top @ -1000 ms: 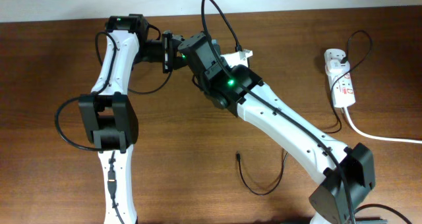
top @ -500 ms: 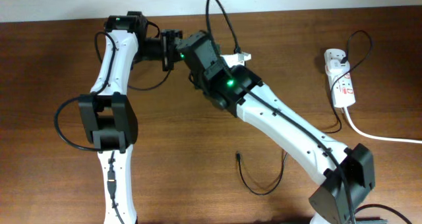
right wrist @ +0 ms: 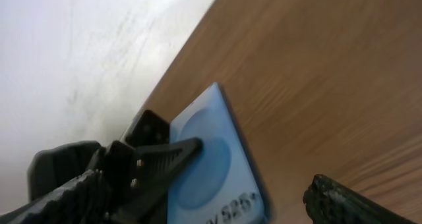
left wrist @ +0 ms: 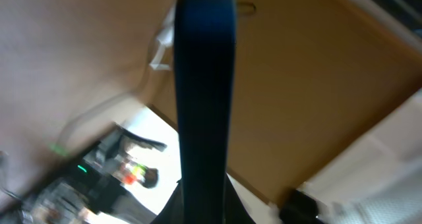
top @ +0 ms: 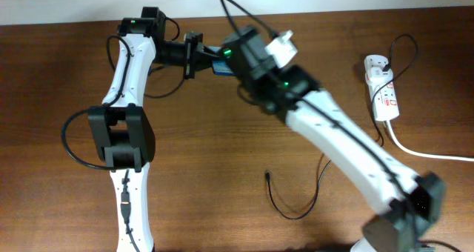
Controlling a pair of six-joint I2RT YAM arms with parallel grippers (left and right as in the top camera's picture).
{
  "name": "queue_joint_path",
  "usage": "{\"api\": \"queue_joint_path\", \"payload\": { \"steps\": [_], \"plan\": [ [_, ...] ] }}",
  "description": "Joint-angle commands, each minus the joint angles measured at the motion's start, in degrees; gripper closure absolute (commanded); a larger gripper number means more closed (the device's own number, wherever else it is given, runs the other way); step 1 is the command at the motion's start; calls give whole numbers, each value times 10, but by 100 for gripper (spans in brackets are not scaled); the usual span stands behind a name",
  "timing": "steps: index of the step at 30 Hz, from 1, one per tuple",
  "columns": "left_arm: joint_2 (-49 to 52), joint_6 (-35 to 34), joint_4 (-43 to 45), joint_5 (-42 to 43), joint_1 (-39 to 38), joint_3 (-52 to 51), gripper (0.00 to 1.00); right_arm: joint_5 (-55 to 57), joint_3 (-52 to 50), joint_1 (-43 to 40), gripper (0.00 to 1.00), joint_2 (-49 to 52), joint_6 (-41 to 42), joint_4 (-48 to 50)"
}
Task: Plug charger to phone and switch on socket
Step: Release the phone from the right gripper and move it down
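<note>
The phone [top: 220,68] shows as a blue sliver at the back of the table, between the two wrists. My left gripper [top: 197,55] is shut on the phone [left wrist: 204,85], which runs edge-on up the left wrist view from the left gripper [left wrist: 204,207]. In the right wrist view the phone's blue screen [right wrist: 211,158] has a black left-arm finger [right wrist: 158,159] lying on it. My right gripper [right wrist: 211,201] stands open around its near end, not touching. The charger [top: 292,207] lies loose at the front, its tip [top: 266,176] bare. The socket [top: 382,87] sits far right.
A thick white cord [top: 433,155] runs from the socket off the right edge. The right arm [top: 348,141] stretches diagonally over the table's middle, above the charger's loop. A pale wall [right wrist: 79,53] rises just behind the table's back edge.
My right gripper has opened and let go of the phone, and its wrist has moved slightly to the right. My left gripper has shut on the phone.
</note>
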Motion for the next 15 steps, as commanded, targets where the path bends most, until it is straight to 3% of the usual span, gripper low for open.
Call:
{"api": "queue_joint_path", "payload": {
  "steps": [1, 3, 6, 8, 12, 15],
  "plan": [
    [0, 73, 56, -73, 6, 9, 100, -62, 8, -63, 1, -102, -338, -65],
    [0, 101, 59, -82, 6, 9, 100, -83, 8, -92, 1, -129, -407, -129],
    [-5, 225, 57, -83, 6, 18, 100, -119, 7, -147, 1, -136, -525, -257],
    [-23, 256, 53, -116, 4, 29, 100, -144, 7, -170, 2, -126, -567, -319],
    [-112, 268, 57, -315, 0, 41, 100, -175, 7, -198, 2, -99, -567, -387],
    [-169, 268, 36, -513, 1, 41, 100, -206, -30, -193, 2, -89, -567, -389]
  ]
}}
